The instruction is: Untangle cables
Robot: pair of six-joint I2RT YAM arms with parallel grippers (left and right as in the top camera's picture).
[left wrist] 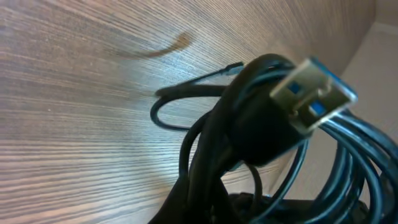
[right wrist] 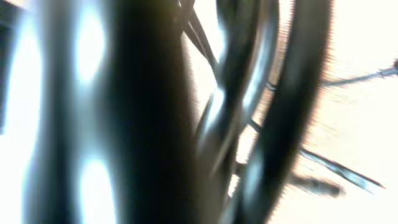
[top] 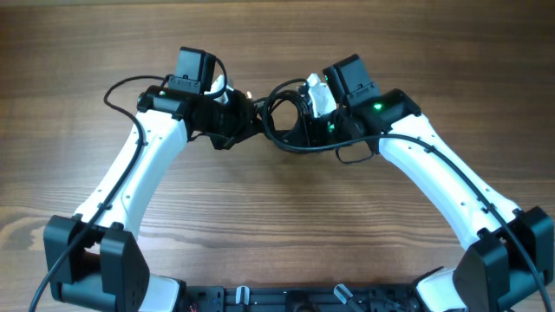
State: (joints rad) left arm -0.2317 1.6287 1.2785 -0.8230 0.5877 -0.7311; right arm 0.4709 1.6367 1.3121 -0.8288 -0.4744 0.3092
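Both arms are meeting at upper centre of the overhead view, the left gripper (top: pixel 245 113) and right gripper (top: pixel 303 114) each clamping onto the black cables (top: pixel 282 123) bunched between them. A blue-tongued USB plug (left wrist: pixel 314 93) is jutting out at the right of the left wrist view. Bare wooden table (top: pixel 277 225) is lying open all around the bundle.

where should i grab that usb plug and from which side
Probably by the black moulded housing just behind the metal tip, pinching its flat faces from the open side away from the cable loops; the tip sticks out free of the bundle.
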